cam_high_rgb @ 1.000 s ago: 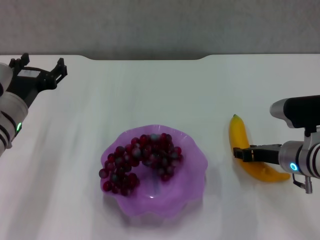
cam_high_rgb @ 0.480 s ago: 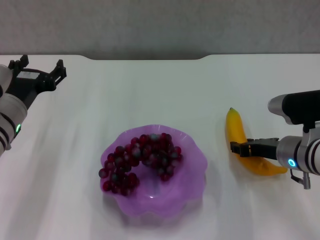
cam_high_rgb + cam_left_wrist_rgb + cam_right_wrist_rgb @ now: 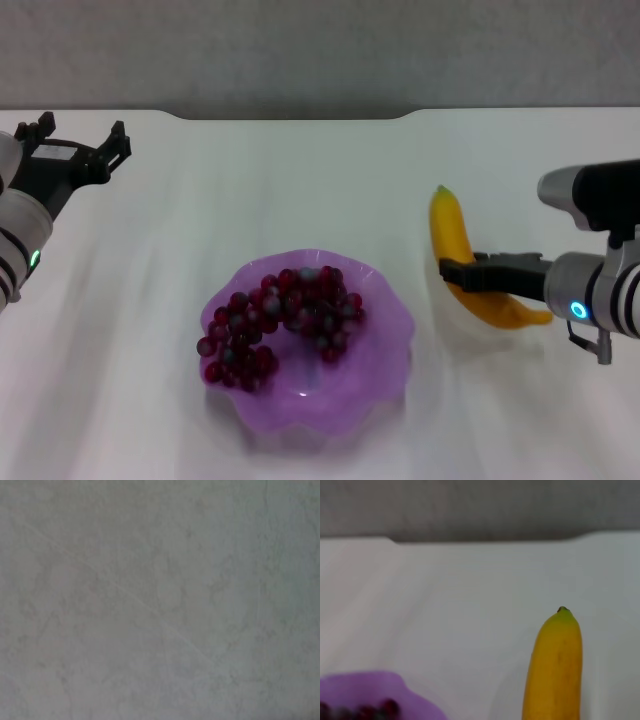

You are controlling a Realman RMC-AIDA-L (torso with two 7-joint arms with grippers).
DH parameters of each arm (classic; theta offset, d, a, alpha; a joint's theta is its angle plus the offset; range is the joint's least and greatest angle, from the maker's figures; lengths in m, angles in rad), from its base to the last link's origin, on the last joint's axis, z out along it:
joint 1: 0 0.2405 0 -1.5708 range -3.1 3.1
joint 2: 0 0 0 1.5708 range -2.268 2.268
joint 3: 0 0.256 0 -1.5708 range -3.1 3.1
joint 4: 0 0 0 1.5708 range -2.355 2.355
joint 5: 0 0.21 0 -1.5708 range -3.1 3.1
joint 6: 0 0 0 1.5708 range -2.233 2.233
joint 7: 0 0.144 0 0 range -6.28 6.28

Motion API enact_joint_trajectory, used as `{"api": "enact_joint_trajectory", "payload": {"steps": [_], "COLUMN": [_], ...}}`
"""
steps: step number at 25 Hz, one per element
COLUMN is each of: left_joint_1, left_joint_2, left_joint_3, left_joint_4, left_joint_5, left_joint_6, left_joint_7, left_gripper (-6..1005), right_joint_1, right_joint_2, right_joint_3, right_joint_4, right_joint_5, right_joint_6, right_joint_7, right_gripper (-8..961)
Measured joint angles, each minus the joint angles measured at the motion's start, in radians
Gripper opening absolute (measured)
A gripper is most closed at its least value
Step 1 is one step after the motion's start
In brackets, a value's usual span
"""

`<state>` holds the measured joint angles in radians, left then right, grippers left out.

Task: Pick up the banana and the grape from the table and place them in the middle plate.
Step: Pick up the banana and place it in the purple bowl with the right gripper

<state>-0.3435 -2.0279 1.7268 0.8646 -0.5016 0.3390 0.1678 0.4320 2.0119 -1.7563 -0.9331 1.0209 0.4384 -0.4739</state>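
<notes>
so, head view first: the grape (image 3: 283,322) bunch already lies in the middle plate (image 3: 385,345), near centre of the table (image 3: 300,180), spilling a bit over the plate's left rim. that half looks done. the banana (image 3: 462,270) is right of the plate, apart from it, w/ the right gripper (image 3: 462,275) clamped across its middle, jaws closed on it. can't tell for sure if it's lifted off the table or just touching. the banana's green tip points to the far side. the left gripper (image 3: 80,150) sits parked at the far left, well apart from everything, fingers spread and holding nothing.

left wrist view: only a blank greyish surface, nothing of the task shows.

right wrist view: the banana (image 3: 555,672) fills the near part, tip aimed toward the far table edge; a slice of the plate (image 3: 370,695) w/ a few grapes (image 3: 375,710) shows at the corner, off to the banana's left.

judgement: abt halfway plus. what's left is carrying the banana leftward over the plate, setting it down beside the grapes, then letting go.
</notes>
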Motion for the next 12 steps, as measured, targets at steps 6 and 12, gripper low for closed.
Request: {"api": "enact_joint_trajectory", "payload": {"steps": [6,12], "left_joint_1": [0.000,-0.004], "left_joint_2": [0.000,0.000], "left_joint_3": [0.000,0.000], "left_joint_4": [0.000,0.001], "left_joint_5": [0.000,-0.001], "left_joint_6": [0.001,0.005], "left_joint_7": [0.002,0.000], "left_gripper": [891,891], "right_joint_1": [-0.052,-0.036], "right_joint_2": [0.002,0.002], "right_joint_3": [-0.065,-0.203], "right_joint_4": [-0.163,-0.204], "right_joint_5": [-0.003,0.001], "right_joint_6": [-0.014,-0.135], "right_joint_7": [-0.029,-0.050], "right_gripper": [539,553]}}
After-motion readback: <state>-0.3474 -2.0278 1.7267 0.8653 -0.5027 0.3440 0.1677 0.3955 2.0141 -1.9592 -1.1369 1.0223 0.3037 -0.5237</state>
